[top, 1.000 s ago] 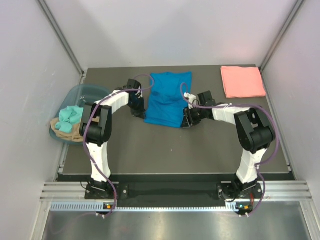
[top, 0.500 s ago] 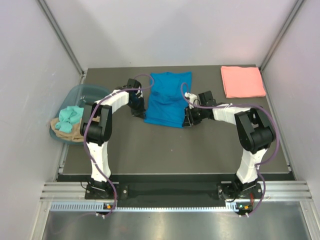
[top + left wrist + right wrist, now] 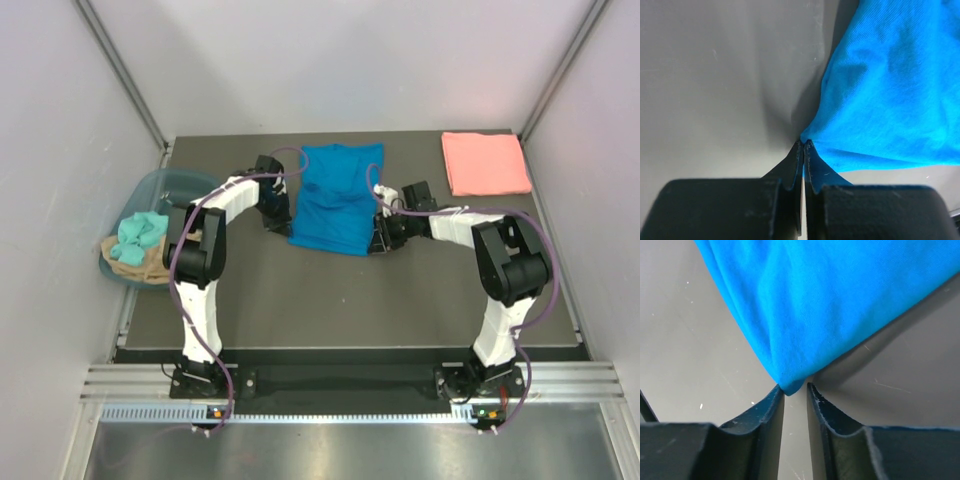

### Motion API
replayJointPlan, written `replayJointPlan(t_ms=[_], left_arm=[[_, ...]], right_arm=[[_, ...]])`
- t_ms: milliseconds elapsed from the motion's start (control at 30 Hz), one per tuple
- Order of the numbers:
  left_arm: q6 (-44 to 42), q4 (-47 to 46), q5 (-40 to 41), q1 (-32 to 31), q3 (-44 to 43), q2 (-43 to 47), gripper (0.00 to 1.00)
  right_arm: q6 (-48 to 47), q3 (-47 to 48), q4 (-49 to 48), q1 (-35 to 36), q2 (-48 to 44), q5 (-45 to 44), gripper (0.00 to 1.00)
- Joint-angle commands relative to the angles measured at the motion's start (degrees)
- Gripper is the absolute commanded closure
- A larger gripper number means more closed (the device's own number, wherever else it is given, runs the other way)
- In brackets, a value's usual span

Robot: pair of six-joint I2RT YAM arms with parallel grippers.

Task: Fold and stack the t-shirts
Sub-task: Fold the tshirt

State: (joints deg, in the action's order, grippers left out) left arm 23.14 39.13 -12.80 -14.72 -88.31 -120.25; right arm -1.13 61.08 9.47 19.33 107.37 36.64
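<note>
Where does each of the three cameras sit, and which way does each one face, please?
Top external: above and behind the bases, looking down at the table; both whole arms show.
Left wrist: on the left arm, looking along the left gripper, shut on a corner of the blue t-shirt.
Right wrist: on the right arm, looking along the right gripper, fingers narrowly apart at another corner.
Shared: all views show the blue t-shirt; only the top shows the pink t-shirt.

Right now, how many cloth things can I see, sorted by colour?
bright blue t-shirt: 1
salmon pink t-shirt: 1
teal cloth bundle in the tub: 1
tan cloth bundle in the tub: 1
Total: 4
</note>
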Motion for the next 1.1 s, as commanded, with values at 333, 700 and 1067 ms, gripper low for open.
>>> replayJointPlan(t_ms=[333,700,1067], left_arm=[[-1.08,-3.01,4.8,0.31,-0.98,-5.09,1.0],[-0.46,-3.02,4.53,0.31,-0.37,-4.74,1.0],[0.06,0.94,9.2,0.31,-0.55,-1.39,1.0]], right_arm=[[-1.86,0.53,-0.51,-0.44,0.56,2.99,0.77],[-1.34,-0.34,-2.0,-0.35,-0.23,3.7,1.0],[-5.38,0.62,8.71,-1.23,-5.59,-5.88,1.0]])
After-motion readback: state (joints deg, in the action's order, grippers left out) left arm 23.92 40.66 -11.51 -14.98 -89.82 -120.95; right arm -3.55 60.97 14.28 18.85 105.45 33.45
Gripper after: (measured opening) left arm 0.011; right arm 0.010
